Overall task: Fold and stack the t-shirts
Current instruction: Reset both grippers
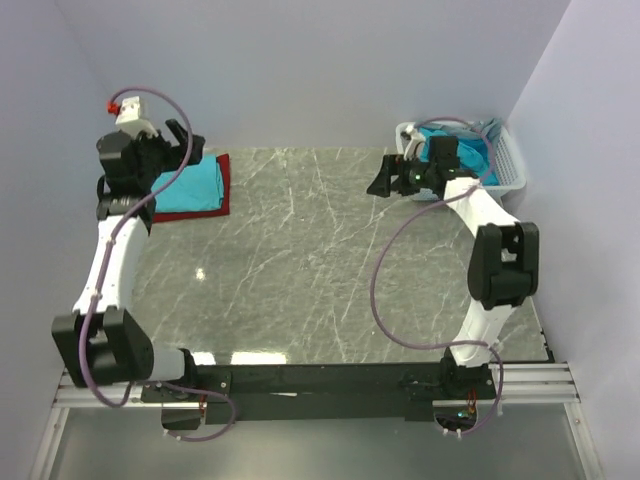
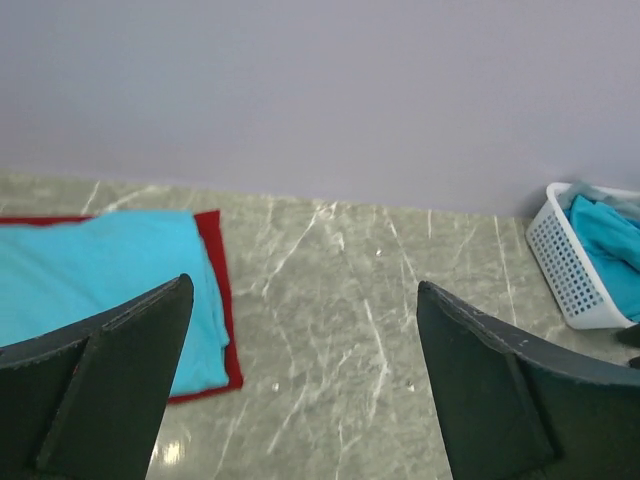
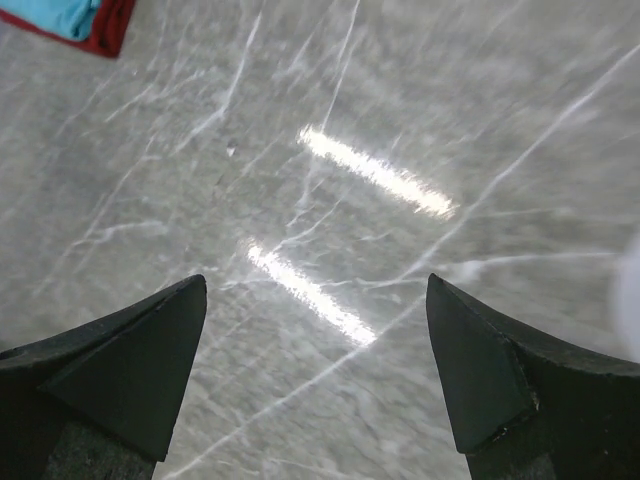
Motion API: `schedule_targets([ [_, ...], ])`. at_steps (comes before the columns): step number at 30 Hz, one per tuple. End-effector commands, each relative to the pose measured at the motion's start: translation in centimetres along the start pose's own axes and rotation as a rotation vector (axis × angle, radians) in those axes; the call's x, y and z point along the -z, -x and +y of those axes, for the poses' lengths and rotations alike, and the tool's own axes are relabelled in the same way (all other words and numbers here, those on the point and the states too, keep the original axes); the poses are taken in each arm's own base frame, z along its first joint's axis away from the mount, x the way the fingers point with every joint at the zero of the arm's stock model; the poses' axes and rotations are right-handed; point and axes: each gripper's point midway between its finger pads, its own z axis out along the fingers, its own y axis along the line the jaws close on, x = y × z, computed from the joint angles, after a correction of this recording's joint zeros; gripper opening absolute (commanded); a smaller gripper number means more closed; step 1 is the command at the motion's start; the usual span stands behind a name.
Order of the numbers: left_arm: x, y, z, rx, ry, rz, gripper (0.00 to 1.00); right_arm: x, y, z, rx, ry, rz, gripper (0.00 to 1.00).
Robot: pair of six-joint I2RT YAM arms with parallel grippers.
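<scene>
A folded turquoise t-shirt [image 1: 188,186] lies on top of a folded red t-shirt [image 1: 224,183] at the table's far left. In the left wrist view the turquoise one [image 2: 100,280] covers most of the red one [image 2: 222,300], which shows only as a border. My left gripper [image 1: 188,140] [image 2: 305,285] hovers over the stack's back edge, open and holding nothing. More turquoise t-shirts [image 1: 466,150] [image 2: 610,240] sit crumpled in the basket. My right gripper [image 1: 380,175] [image 3: 316,280] hangs open over bare table just left of the basket. The stack's corner [image 3: 100,30] shows far off in the right wrist view.
The white slatted basket [image 1: 508,170] [image 2: 565,270] stands at the far right corner against the walls. Grey marble tabletop [image 1: 320,270] stretches between the stack and the basket. Walls close in the back, left and right sides.
</scene>
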Motion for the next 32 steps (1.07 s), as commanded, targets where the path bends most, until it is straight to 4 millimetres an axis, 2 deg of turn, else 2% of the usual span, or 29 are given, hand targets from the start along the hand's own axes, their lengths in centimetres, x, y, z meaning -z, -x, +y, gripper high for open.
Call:
schedule_targets([
  [1,1.5,-4.0,2.4,0.081,0.095,0.033,0.99,6.3,6.8,1.9,0.259,-0.138,-0.182,0.96],
  [2,2.0,-4.1,1.8,0.09,0.063,0.029,0.99,7.4,7.6,1.7,0.28,-0.187,-0.208,0.96],
  [3,2.5,-4.9,1.3,0.116,0.044,0.043,0.99,9.3,8.8,2.7,0.321,-0.218,-0.252,0.96],
  [5,3.6,-5.1,-0.3,0.126,-0.024,0.064,0.99,11.4,9.7,2.7,0.384,-0.303,-0.286,0.96],
  [6,3.9,-5.4,-0.6,0.132,-0.033,0.077,0.99,13.6,10.6,3.8,0.426,-0.333,-0.335,0.96],
  [7,4.1,-5.6,-0.8,0.133,-0.034,0.083,0.99,14.0,9.9,3.4,0.448,-0.364,-0.333,0.97],
  [8,4.6,-5.7,-1.7,0.122,-0.046,0.081,0.99,15.1,10.3,3.4,0.466,-0.407,-0.367,0.99],
  [9,4.9,-6.3,-2.0,0.106,-0.041,0.088,1.0,17.5,10.9,3.5,0.445,-0.495,-0.434,1.0],
  [10,5.4,-6.1,-2.7,0.083,-0.047,0.075,0.99,17.7,9.5,2.2,0.395,-0.551,-0.434,1.0],
  [12,6.0,-7.6,-3.4,0.032,-0.02,0.113,0.99,20.5,8.9,1.6,0.286,-0.647,-0.511,1.0],
  [13,6.6,-7.4,-3.7,0.008,-0.015,0.099,0.99,20.4,7.6,1.4,0.273,-0.642,-0.486,1.0],
  [14,7.0,-8.0,-4.8,-0.013,-0.026,0.109,1.0,20.4,6.5,1.5,0.26,-0.636,-0.462,1.0],
  [15,7.4,-8.9,-4.3,-0.035,0.005,0.115,0.99,21.2,5.6,1.5,0.23,-0.659,-0.485,1.0],
  [17,8.6,-8.6,-5.3,-0.058,-0.008,0.09,0.99,22.4,4.9,1.6,0.2,-0.696,-0.536,1.0],
  [18,9.0,-9.4,-5.1,-0.061,-0.002,0.099,1.0,24.1,4.9,2.2,0.163,-0.719,-0.602,1.0],
  [19,9.7,-9.2,-5.3,-0.064,-0.005,0.083,0.99,24.7,3.8,1.3,0.131,-0.776,-0.61,1.0],
  [20,10.0,-9.6,-5.5,-0.065,-0.013,0.087,1.0,25.2,3.5,1.3,0.119,-0.789,-0.629,1.0],
  [21,10.2,-10.6,-5.6,-0.071,-0.019,0.106,1.0,26.1,3.3,1.8,0.116,-0.8,-0.664,1.0],
  [22,10.4,-10.7,-5.5,-0.082,-0.007,0.1,0.99,26.0,2.3,1.3,0.093,-0.815,-0.663,1.0],
  [24,10.4,-11.2,-6.0,-0.11,-0.009,0.116,0.99,27.0,1.9,1.5,0.094,-0.829,-0.711,1.0],
  [25,10.2,-11.6,-6.0,-0.117,-0.01,0.131,0.99,26.7,1.0,1.0,0.094,-0.839,-0.703,1.0],
  [27,10.1,-11.7,-6.0,-0.118,-0.004,0.14,1.0,27.5,0.9,1.0,0.106,-0.846,-0.749,1.0],
  [28,10.2,-11.5,-6.1,-0.118,-0.005,0.137,0.99,27.2,0.4,0.7,0.104,-0.847,-0.742,1.0],
  [29,10.2,-11.4,-6.0,-0.121,-0.001,0.13,0.99,28.3,0.4,0.1,0.096,-0.874,-0.765,0.99],
  [32,10.5,-11.3,-6.0,-0.123,-0.005,0.116,1.0,28.2,-0.7,-0.9,0.077,-0.893,-0.754,0.99],
])
